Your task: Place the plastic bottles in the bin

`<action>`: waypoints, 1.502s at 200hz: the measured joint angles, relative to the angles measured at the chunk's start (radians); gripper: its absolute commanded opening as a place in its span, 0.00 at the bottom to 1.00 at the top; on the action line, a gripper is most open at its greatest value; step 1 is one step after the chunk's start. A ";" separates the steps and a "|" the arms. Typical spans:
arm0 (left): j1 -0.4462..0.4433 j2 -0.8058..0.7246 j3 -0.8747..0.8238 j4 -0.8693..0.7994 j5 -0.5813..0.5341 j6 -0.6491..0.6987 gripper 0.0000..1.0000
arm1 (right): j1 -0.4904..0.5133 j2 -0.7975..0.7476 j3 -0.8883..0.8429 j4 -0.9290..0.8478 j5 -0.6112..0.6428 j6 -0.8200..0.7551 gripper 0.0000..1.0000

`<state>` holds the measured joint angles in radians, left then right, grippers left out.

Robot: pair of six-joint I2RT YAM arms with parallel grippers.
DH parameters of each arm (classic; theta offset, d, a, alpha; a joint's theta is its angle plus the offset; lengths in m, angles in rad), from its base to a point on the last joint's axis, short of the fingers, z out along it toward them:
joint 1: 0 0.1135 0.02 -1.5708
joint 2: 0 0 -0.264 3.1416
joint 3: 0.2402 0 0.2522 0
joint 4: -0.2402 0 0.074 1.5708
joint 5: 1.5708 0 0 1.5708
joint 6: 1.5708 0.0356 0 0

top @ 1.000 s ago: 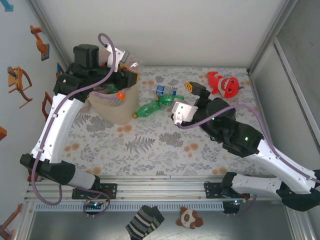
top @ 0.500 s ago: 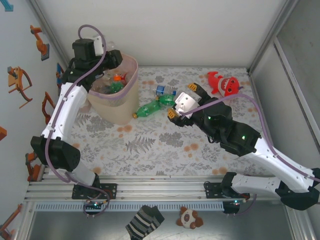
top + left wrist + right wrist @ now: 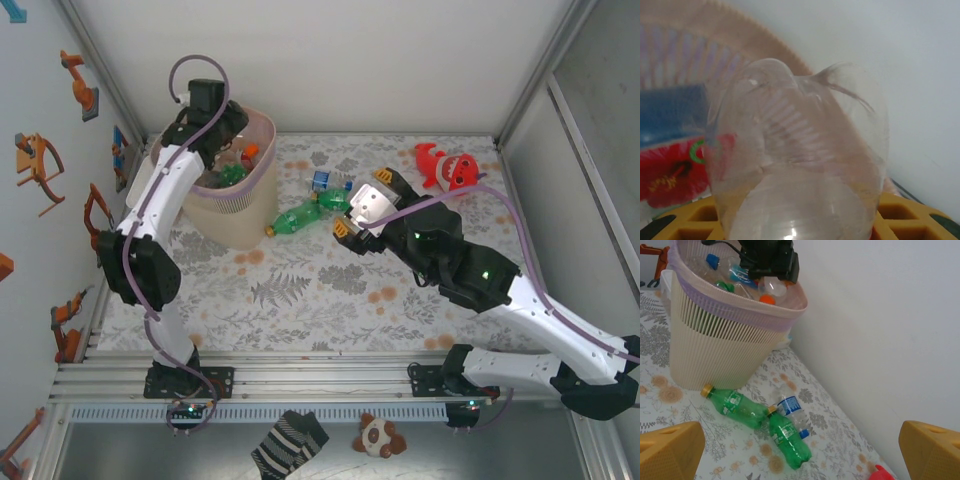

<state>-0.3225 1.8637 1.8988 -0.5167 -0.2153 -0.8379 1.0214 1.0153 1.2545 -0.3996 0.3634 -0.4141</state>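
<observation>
Bottle (image 3: pixel 800 150) swung, seemingly over bin (image 3: pixel 245 215), toy (image 3: pixel 450 168) aside

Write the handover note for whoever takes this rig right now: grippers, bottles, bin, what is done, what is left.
Left gripper: shut on a clear bottle, held over the bin, not yet released.
Right gripper: open, empty, above the bottles on the table.
Done: several binned bottles lie inside.
Left: drop the held one, then collect the near green bottle, the far green bottle and the blue-labelled bottle, all lying beside the bin.
</observation>
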 measured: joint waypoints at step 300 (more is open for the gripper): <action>-0.023 -0.024 0.141 -0.046 0.137 0.260 0.24 | 0.000 0.020 -0.009 -0.001 -0.031 0.022 0.97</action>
<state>-0.3458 1.8397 2.0396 -0.5625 -0.0784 -0.5781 1.0214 1.0351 1.2453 -0.4004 0.3328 -0.3920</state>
